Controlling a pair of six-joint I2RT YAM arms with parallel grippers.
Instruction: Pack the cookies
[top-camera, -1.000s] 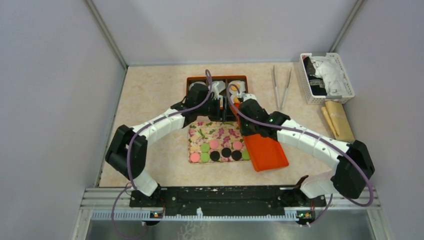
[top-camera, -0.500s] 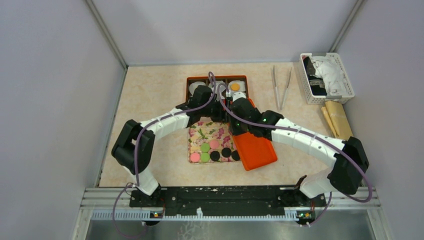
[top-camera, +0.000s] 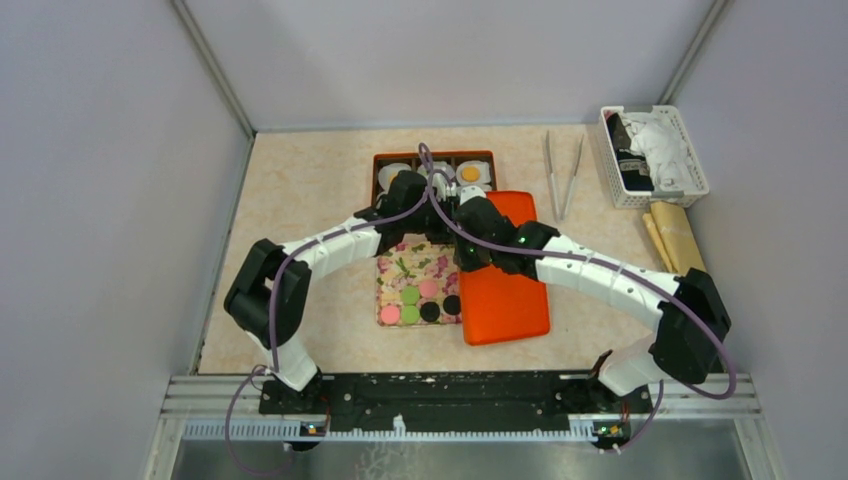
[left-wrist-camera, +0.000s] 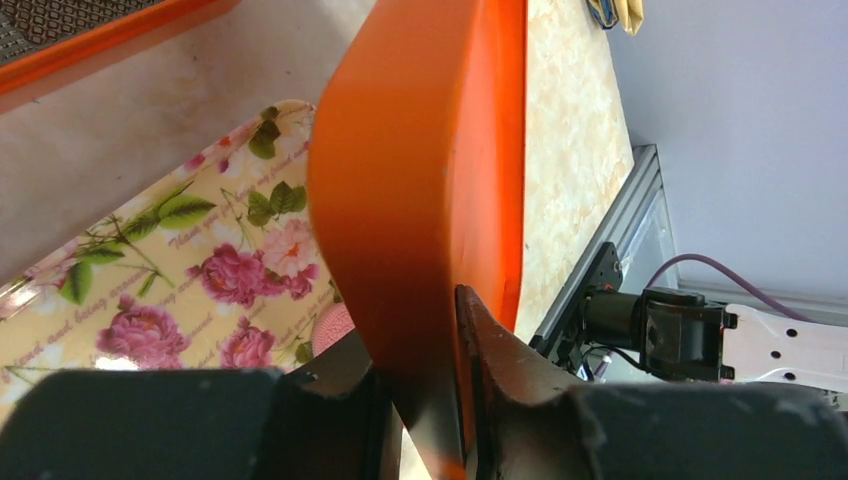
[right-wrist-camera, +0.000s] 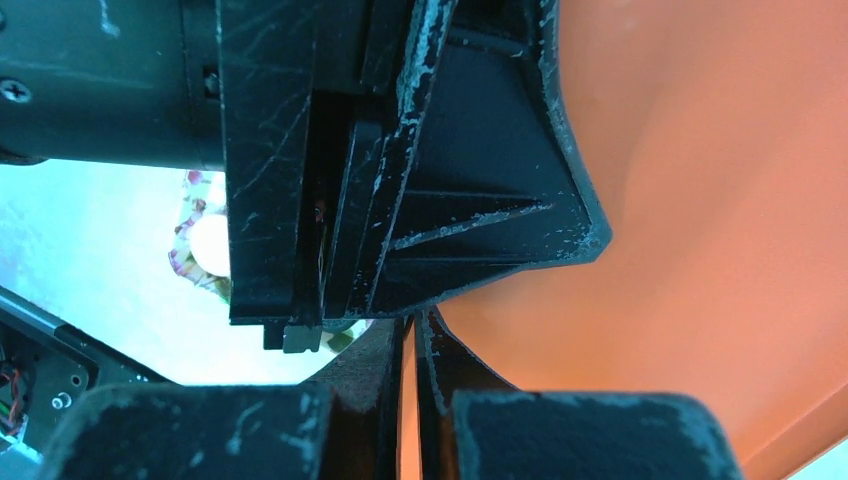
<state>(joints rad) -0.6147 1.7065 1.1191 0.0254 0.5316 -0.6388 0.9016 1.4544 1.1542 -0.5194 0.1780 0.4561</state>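
An orange lid (top-camera: 505, 290) is held up above the table to the right of the floral tray (top-camera: 405, 270) and overlaps the tray's right edge. Both grippers are at its left edge. The left gripper (top-camera: 438, 215) is shut on the lid (left-wrist-camera: 420, 150), as the left wrist view (left-wrist-camera: 425, 400) shows. The right gripper (top-camera: 466, 228) is shut on the lid's thin edge (right-wrist-camera: 410, 370). Pink (top-camera: 390, 314), green (top-camera: 410, 296) and black (top-camera: 430, 312) cookies lie on the tray; a pink one shows in the left wrist view (left-wrist-camera: 335, 328). The orange-rimmed box (top-camera: 380, 165) behind holds white paper cups, one with an orange cookie (top-camera: 470, 173).
Metal tongs (top-camera: 560, 175) lie to the right of the box. A white basket (top-camera: 655, 155) with cloth stands at the far right, with a tan packet (top-camera: 675, 240) in front of it. Grey walls close in on both sides.
The orange lid has swung from a tilted pose to square and moved left, now covering the tray's right edge and the rightmost cookies. Only the right gripper moved with it.
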